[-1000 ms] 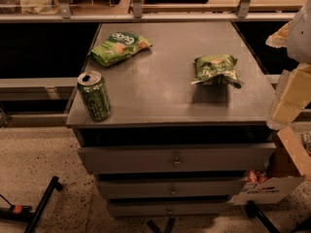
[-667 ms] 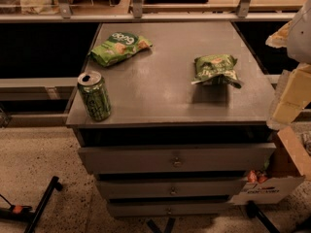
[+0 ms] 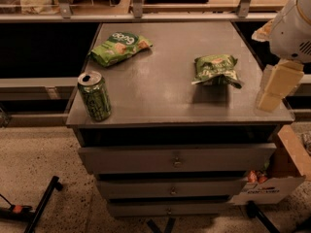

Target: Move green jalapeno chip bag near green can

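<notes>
Not much is getting done yet: the chip bag (image 3: 215, 69) is sitting untouched, well right of the can (image 3: 95, 96). The hand (image 3: 275, 89) is hanging even further right of the can, off the counter (image 3: 165, 106) edge, gripping nothing I can see; it is wide open. The can is standing near the front-left corner, with bare counter stretching right of it and the lime bag (image 3: 119, 47) lying behind it.
</notes>
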